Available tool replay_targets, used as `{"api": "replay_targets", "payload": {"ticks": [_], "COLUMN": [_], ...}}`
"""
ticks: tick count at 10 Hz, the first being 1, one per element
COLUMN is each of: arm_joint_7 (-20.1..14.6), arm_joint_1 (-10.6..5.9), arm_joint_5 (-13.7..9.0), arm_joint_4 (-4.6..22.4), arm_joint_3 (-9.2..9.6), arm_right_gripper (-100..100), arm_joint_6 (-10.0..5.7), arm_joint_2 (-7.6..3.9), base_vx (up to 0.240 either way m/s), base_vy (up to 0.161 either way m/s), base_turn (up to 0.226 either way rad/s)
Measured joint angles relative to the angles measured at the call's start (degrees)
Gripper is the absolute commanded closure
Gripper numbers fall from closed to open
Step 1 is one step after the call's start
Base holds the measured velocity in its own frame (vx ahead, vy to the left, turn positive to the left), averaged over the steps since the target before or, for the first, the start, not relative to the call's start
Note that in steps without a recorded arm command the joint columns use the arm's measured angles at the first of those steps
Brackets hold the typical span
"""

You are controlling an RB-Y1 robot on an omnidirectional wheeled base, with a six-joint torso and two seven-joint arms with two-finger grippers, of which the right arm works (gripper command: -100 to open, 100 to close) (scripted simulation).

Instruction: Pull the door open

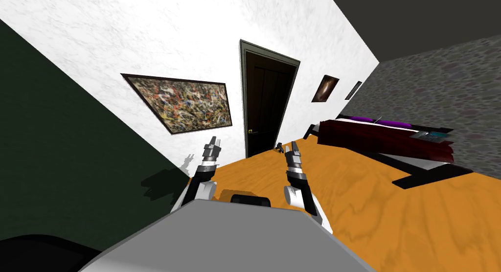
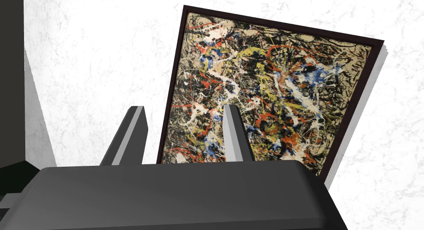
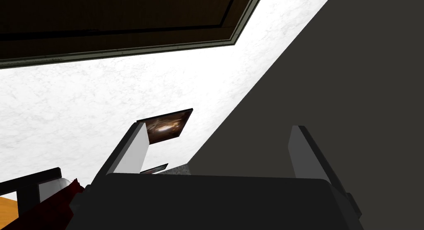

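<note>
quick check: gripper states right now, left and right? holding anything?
left gripper: open, holding nothing.
right gripper: open, holding nothing, well short of the door.

My forearms (image 1: pixel 297 175) are black, ringed with silver-grey bands; lower down they swell into white shells (image 1: pixel 208 190); the left gripper (image 1: pixel 213 140) and right gripper (image 1: pixel 294 146) are each a matte dark box with rounded edges; the fingers (image 2: pixel 232 134) are thin light grey blades with darker flanks.
</note>
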Motion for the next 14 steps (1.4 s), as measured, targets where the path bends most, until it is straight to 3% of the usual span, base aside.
{"api": "replay_targets", "payload": {"ticks": [3,5,7,14], "arm_joint_7": [-0.3,-0.3,-0.7,-1.2], "arm_joint_1": [-1.53,-3.38,-3.7,-8.06], "arm_joint_5": [-0.4,-0.7,-1.0,-1.9], "arm_joint_4": [4.2,8.0,10.5,21.3], "arm_joint_3": [-0.6,-1.03,-1.31,-2.61], "arm_right_gripper": [-100,-100,-100,-100], "arm_joint_6": [-0.99,-1.73,-2.67,-5.29], "arm_joint_2": [-0.74,-1.06,-1.65,-2.67], "base_vx": [0.065,0.078,0.058,0.059], "base_vy": [-0.018,-0.027,-0.015,-0.022], "base_turn": [0.109,0.193,0.089,0.12]}}
